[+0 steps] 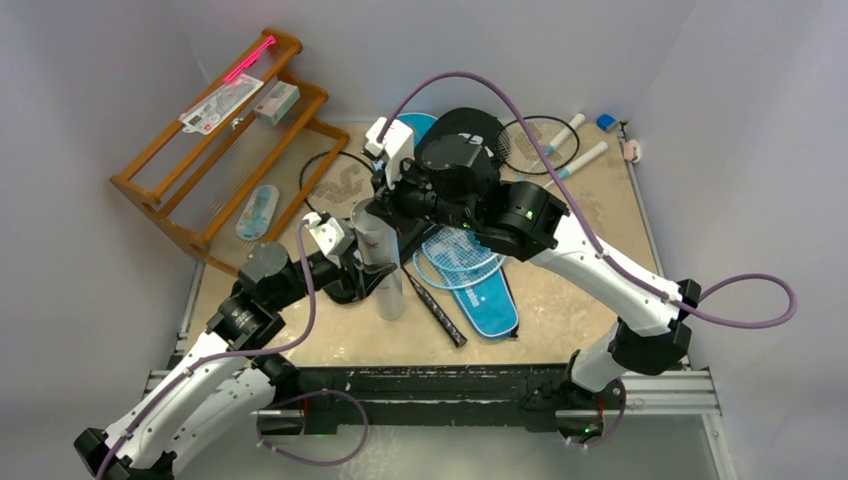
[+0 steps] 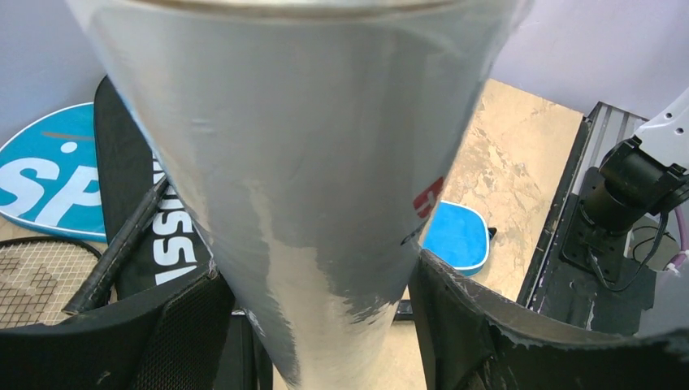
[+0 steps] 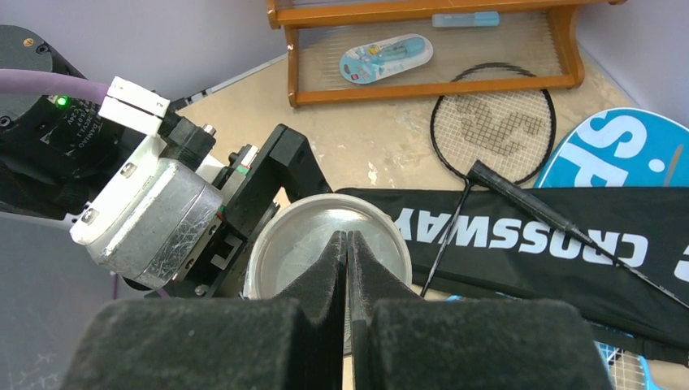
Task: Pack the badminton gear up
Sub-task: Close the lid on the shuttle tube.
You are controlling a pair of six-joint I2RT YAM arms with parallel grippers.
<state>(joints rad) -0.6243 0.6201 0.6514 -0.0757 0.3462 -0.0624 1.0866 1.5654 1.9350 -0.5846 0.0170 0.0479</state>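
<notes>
**Inspector:** Start with the large items, each placed against the tube.

**Assistant:** The table (image 1: pixel 560 320) carries everything. The wooden rack (image 1: pixel 215 140) stands behind the tube and to its left, well apart, and is not part of the gear. The black "CROSSWAY" cover (image 3: pixel 569 244) lies flat just to the tube's right. The blue "SPORT" cover (image 3: pixel 626 146) is beyond that, partly under it.

**Inspector:** And the tube itself?

**Assistant:** The tube (image 1: pixel 378 255) stands upright near the table's middle, with its long axis vertical and its mouth facing up. The black racket (image 3: pixel 491 122) lies behind and to the right of the tube, with its shaft across the black cover. The light-blue racket (image 1: pixel 458 255) lies to the right of the tube, nearer the arms. I cannot pick out any shuttlecocks.

**Inspector:** Grippers?

**Assistant:** The left gripper (image 2: pixel 321 325) is clamped around the tube's upper body, with its fingers (image 2: pixel 463 317) spread wide against both sides. The right gripper (image 3: pixel 347 248) hangs directly over the tube's mouth with its fingers pressed together and nothing between them.

**Inspector:** Which relation matters most?

**Assistant:** The mouth lies straight below the right fingertips, along the tube's own axis. I judge any entry must go straight down while the left arm steadies the tube. I cannot tell whether the silver disc inside the rim is a cap or the tube's floor.
</notes>
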